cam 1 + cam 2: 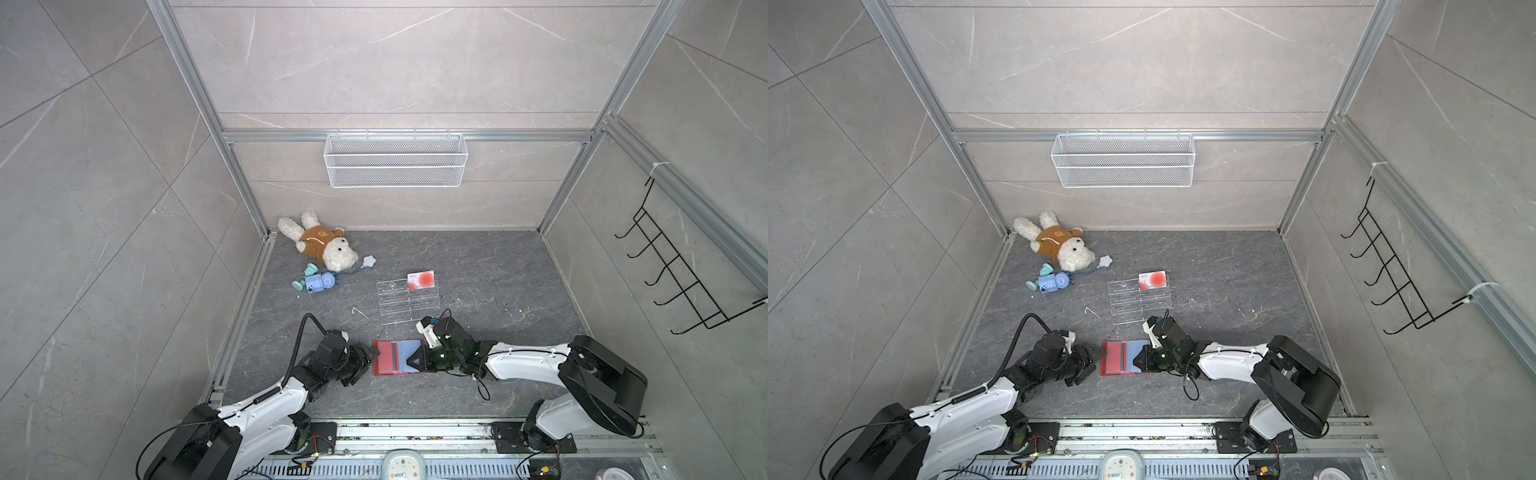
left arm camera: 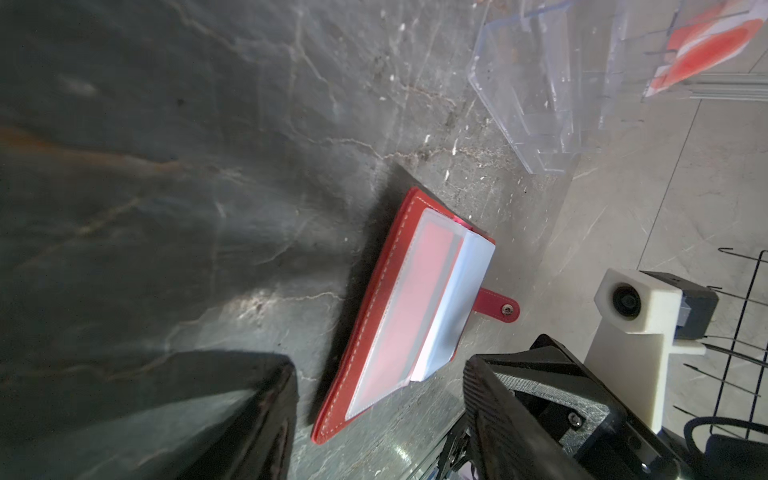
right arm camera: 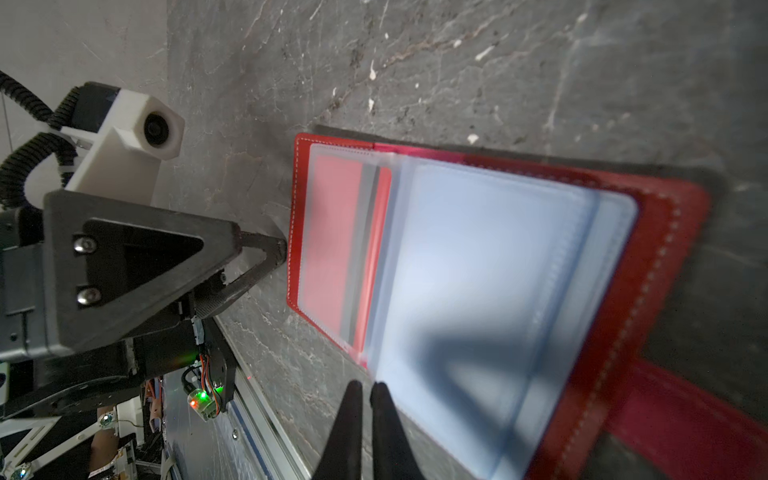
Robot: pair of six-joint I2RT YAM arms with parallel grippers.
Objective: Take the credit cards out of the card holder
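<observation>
The red card holder [image 1: 380, 370] [image 1: 1109, 370] lies open on the dark table. A reddish credit card [image 3: 332, 241] shows through its left sleeve. Pale blue sleeves [image 3: 478, 270] cover the right half. My left gripper [image 1: 374, 355] [image 2: 380, 365] is open, its jaws either side of the holder's left edge [image 2: 353, 353]. My right gripper [image 1: 409, 360] [image 3: 366, 387] is shut, its tips at the near edge of the blue sleeves; nothing shows between them. Another credit card [image 1: 422, 280] [image 1: 1153, 280] stands in the clear stand.
The clear acrylic tiered stand [image 1: 407, 301] is just behind the holder. A plush dog [image 1: 320, 245] and a blue toy [image 1: 316, 282] lie at the back left. A white wire basket [image 1: 395, 160] hangs on the back wall, a black hook rack [image 1: 681, 274] on the right.
</observation>
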